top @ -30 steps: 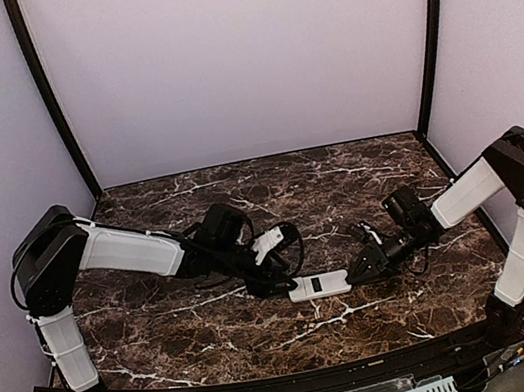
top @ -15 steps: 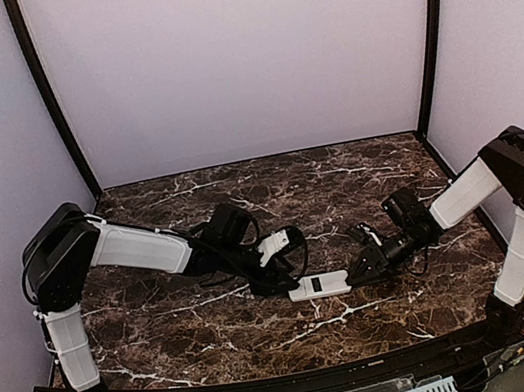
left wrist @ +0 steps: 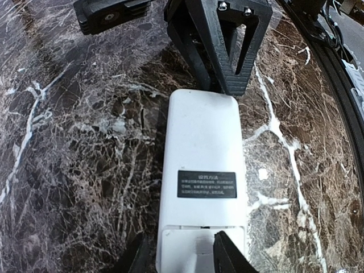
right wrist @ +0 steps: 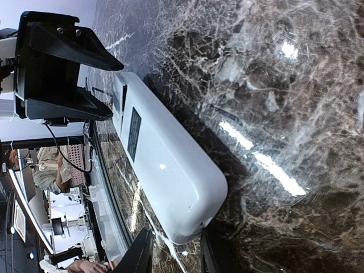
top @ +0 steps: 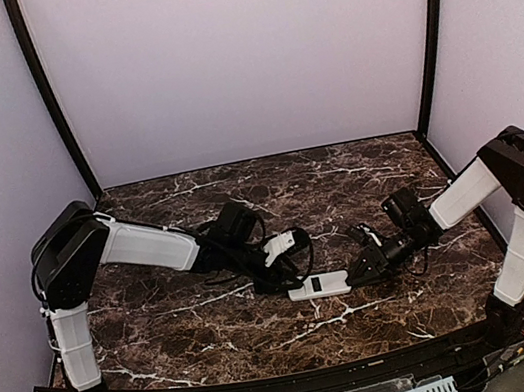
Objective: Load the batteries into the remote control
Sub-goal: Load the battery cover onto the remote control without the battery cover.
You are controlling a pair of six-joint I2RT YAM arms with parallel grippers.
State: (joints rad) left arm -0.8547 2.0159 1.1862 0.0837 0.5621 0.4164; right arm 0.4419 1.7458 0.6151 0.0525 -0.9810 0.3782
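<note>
The remote control point(top: 319, 285) lies on the marble table with its plain white back and black label up; it also shows in the left wrist view point(left wrist: 202, 170) and the right wrist view point(right wrist: 165, 165). My left gripper point(top: 286, 275) is open at its left end, the battery-cover end point(left wrist: 182, 259): one fingertip point(left wrist: 230, 256) rests over the cover, the other point(left wrist: 136, 259) stands beside the remote on the table. My right gripper point(top: 361, 271) has the rounded right end between its fingers point(right wrist: 175, 250) and is closed on it. The batteries are out of view.
The dark marble table point(top: 214, 326) has purple walls on three sides. A black rail point(top: 275, 386) runs along its near edge, close below the remote. Both forearms lie low over the table on either side of the remote.
My left arm has swung to the right and brought its gripper closer onto the remote's left end. The remote and my right gripper have stayed in place.
</note>
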